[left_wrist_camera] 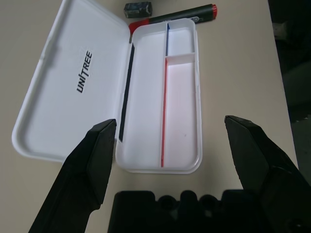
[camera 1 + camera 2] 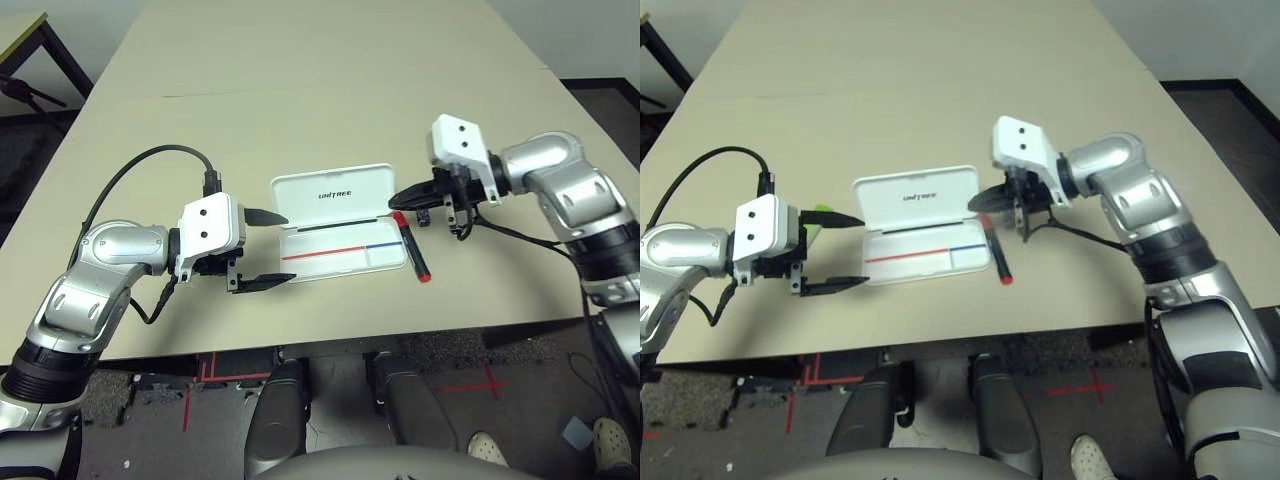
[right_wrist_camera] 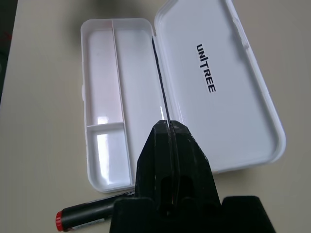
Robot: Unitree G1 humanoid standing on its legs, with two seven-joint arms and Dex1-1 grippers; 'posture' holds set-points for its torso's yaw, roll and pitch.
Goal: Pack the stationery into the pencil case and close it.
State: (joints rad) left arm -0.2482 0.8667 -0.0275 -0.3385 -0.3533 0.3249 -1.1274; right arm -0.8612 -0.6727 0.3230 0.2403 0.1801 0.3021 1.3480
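The white pencil case point(image 2: 343, 252) lies open in the middle of the table, its lettered lid point(image 2: 333, 193) folded back on the far side and its tray bare. Along the case's right end lies the red marker point(image 2: 412, 245), with the small dark eraser block point(image 1: 138, 7) by its far end. A bit of the lime-green highlighter point(image 2: 818, 214) shows left of the case, behind my left gripper. My left gripper point(image 2: 287, 247) is open at the case's left end, holding nothing. My right gripper point(image 2: 397, 198) is shut and holds nothing, hovering at the lid's right edge above the marker's far end.
The beige table point(image 2: 300, 90) stretches far behind the case with free room. A black cable point(image 2: 150, 160) loops from my left wrist. The table's front edge runs just below the case. A dark stand point(image 2: 25, 90) is on the floor at far left.
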